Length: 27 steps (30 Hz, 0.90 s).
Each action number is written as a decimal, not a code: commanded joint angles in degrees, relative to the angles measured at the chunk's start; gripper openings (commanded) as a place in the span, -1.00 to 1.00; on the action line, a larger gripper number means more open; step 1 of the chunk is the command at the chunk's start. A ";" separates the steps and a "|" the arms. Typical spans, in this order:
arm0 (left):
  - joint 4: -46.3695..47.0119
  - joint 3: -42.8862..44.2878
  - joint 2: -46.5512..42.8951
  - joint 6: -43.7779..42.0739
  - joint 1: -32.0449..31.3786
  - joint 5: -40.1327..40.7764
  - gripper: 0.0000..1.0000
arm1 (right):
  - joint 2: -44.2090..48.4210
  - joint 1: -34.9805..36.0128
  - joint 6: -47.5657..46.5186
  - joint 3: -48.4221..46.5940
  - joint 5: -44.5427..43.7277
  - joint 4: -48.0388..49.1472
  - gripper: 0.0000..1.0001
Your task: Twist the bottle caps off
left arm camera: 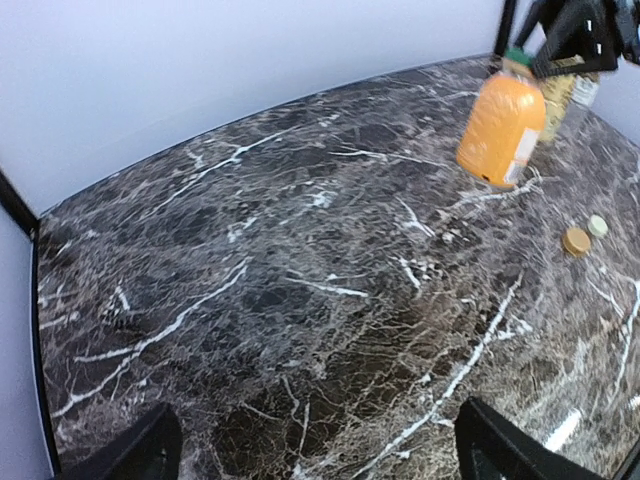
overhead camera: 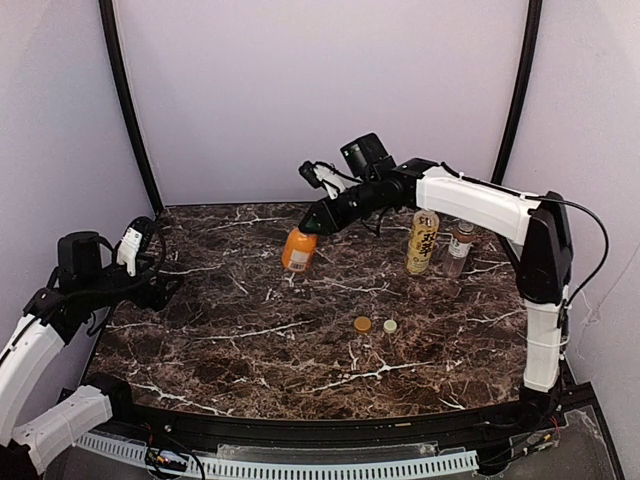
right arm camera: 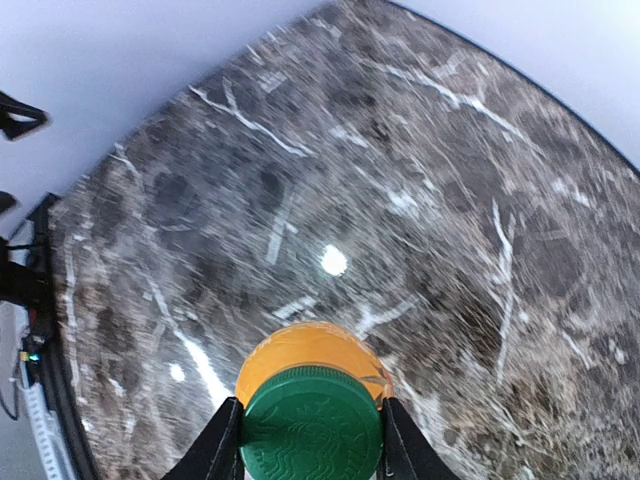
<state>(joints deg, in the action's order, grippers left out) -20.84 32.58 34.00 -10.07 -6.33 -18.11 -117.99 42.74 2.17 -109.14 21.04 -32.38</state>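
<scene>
My right gripper (overhead camera: pixel 312 226) is shut on the dark green cap (right arm camera: pixel 312 423) of the short orange bottle (overhead camera: pixel 298 249) and holds the bottle tilted, above the back middle of the table. The bottle also shows in the left wrist view (left arm camera: pixel 500 128). The slim yellow bottle (overhead camera: pixel 422 242) and the clear labelled bottle (overhead camera: pixel 458 247) stand at the back right, both without caps. The tan-brown cap (overhead camera: pixel 361 324) and the cream-white cap (overhead camera: pixel 389 326) lie loose side by side on the table. My left gripper (overhead camera: pixel 150 262) is open and empty at the far left; its fingertips (left arm camera: pixel 150 450) hang over bare marble.
The dark marble table (overhead camera: pixel 250 350) is enclosed by white walls at the back and sides, with black corner posts (overhead camera: pixel 125 100). A ribbed strip (overhead camera: pixel 300 468) runs along the near edge.
</scene>
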 commanded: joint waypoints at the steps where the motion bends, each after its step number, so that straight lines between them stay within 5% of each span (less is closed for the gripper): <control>1: -6.93 7.76 5.13 -8.56 -7.16 -3.83 0.96 | 8.11 5.74 7.83 4.57 7.01 16.54 -1.00; 10: -11.55 22.40 17.57 -15.64 -17.47 -5.44 0.97 | 8.23 13.59 12.18 2.63 6.82 23.83 -1.00; 22: -9.16 25.87 22.05 -13.95 -21.86 -7.08 0.97 | 7.66 17.06 13.59 2.20 6.00 27.09 -1.00; 27: -7.04 28.19 22.76 -11.89 -21.81 -7.49 0.76 | 7.78 17.27 14.12 2.86 6.45 28.04 -1.00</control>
<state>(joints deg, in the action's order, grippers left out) -29.28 57.56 56.82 -23.62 -27.94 -24.29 -109.32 59.59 15.31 -105.67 27.03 -8.01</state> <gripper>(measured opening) 0.910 0.388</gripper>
